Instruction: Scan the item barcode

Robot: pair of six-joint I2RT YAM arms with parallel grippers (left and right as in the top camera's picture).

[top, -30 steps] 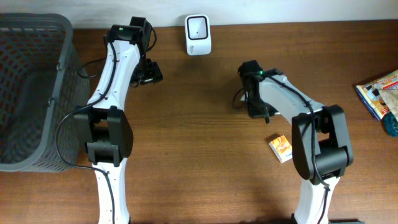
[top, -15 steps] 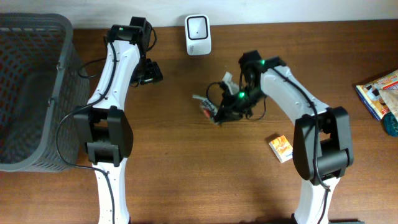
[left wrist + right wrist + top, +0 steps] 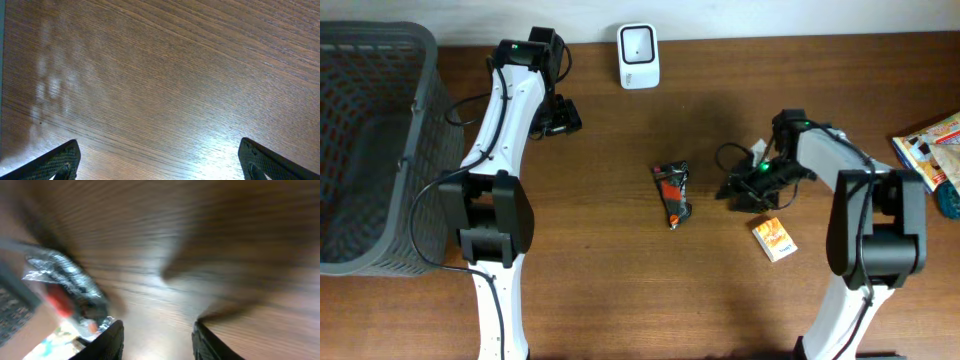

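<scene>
Wooden tabletop (image 3: 620,290) is now bearing the snack packet (image 3: 672,195), just dropped mid-table, well short of the scanner (image 3: 638,43). Right gripper (image 3: 157,337) is retreating, fingers parted and empty. Left gripper (image 3: 160,160) is waiting wide open. Scanning is likely still pending.

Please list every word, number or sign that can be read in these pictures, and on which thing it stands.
No text can be read.
On the packet: print too small and blurred.
On the orange box: print too small.
On the packs at the right edge: print too small.
On the scanner: marking too small to read.
</scene>
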